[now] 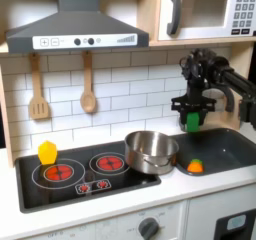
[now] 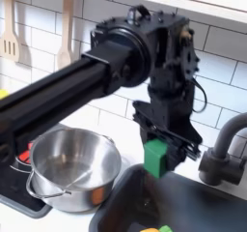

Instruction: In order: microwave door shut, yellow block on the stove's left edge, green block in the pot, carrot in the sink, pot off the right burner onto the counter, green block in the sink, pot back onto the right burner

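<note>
Gripping the small green cube-shaped block (image 1: 192, 122) (image 2: 154, 158) between its closed fingers, the black claw (image 1: 192, 114) (image 2: 158, 144) hung above the dark sink basin (image 1: 232, 149) (image 2: 198, 202), beside the shiny steel pot (image 1: 150, 150) (image 2: 72, 164).

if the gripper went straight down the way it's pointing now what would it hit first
The gripper, shut on the green block, points down over the sink. It would likely meet the carrot first; the carrot seems almost directly below, though depth is unclear.
</note>
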Controlling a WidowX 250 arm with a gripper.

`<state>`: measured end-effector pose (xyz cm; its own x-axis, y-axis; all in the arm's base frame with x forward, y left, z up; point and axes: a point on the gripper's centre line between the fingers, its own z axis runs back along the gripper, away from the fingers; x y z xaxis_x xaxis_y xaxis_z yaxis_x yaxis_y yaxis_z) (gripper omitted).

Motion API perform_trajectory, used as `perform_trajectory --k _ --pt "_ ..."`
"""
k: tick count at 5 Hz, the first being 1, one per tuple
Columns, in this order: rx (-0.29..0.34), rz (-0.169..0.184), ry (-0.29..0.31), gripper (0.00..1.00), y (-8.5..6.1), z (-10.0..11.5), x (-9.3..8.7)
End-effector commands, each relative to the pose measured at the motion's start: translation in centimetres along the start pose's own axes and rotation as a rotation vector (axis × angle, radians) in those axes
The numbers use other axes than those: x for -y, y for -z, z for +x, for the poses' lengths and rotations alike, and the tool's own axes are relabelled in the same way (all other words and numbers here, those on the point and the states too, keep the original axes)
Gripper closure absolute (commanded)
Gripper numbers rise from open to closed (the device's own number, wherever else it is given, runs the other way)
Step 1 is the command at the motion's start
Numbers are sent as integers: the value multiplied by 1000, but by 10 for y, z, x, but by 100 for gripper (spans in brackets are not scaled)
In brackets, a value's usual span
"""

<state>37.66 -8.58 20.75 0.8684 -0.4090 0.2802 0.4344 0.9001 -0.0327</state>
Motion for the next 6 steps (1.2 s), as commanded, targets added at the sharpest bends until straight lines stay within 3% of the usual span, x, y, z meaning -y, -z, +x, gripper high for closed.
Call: perform_trajectory --k 1,3,4,6 --pt "-22 -65 40 0 9 -5 15" --pt "-28 -29 25 0 2 -15 5" --pt "11 12 -14 0 -19 -20 -7" --pt "-11 131 -100 0 -37 -42 -35"
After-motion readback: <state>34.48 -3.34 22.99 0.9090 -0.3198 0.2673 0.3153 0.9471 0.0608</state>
